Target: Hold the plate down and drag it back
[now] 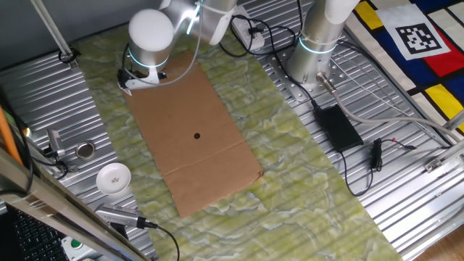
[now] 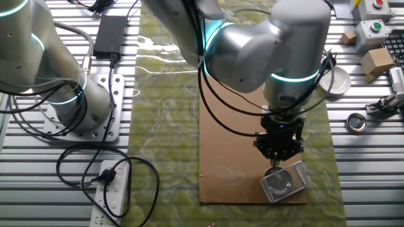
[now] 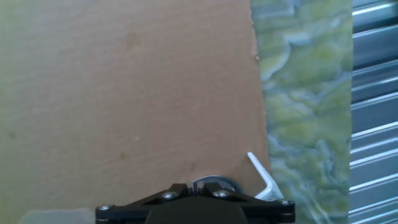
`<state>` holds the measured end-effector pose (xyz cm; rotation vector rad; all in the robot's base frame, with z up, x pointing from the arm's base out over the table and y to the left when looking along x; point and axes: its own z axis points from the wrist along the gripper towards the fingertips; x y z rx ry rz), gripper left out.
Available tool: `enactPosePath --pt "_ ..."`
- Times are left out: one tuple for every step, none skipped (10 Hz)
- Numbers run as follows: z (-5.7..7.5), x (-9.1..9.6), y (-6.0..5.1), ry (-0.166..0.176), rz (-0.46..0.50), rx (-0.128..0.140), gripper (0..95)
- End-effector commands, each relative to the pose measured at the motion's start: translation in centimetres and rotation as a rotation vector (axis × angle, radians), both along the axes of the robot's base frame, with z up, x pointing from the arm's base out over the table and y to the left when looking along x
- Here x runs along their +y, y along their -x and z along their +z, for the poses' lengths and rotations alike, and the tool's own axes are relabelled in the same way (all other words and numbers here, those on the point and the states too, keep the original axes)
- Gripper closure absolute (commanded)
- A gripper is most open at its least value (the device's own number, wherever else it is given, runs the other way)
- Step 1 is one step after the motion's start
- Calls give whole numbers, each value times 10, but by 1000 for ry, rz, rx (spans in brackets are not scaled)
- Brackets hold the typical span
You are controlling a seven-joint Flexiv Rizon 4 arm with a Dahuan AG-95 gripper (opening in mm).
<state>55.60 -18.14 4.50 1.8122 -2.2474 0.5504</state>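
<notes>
One plate (image 2: 284, 181), one cardboard sheet (image 2: 233, 145), one round white dish (image 1: 114, 178) and one small metal ring-shaped cup (image 1: 85, 150) lie on the bench (image 1: 65, 94), along with a green marbled mat (image 1: 304, 181) under the cardboard. The plate is small and four-sided, with a greyish, finely dotted see-through middle and a raised white rim; it sits tilted at one corner of the cardboard sheet, beside the edge where the mat shows. The end effector (image 2: 276, 159) stands tilted above the plate, its tip touching or just over the plate's nearer edge; whether its fingers are parted or closed cannot be told. The white dish holds nothing visible beyond its dotted centre.
</notes>
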Motion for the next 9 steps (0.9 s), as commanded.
enactPosePath --pt "-2 -4 0 4 10 -12 950" --pt "-5 -6 0 7 19 -12 950" --pt "-7 -8 -1 9 26 -13 950" --pt "-8 -10 -1 11 30 -14 950" --pt "-10 -11 -1 12 32 -15 950" --pt "-11 -12 -1 13 34 -16 950" --pt "-12 -13 -1 14 37 -17 950" --pt "-12 -13 -1 14 37 -17 950" --pt "-14 -14 -2 15 39 -20 950"
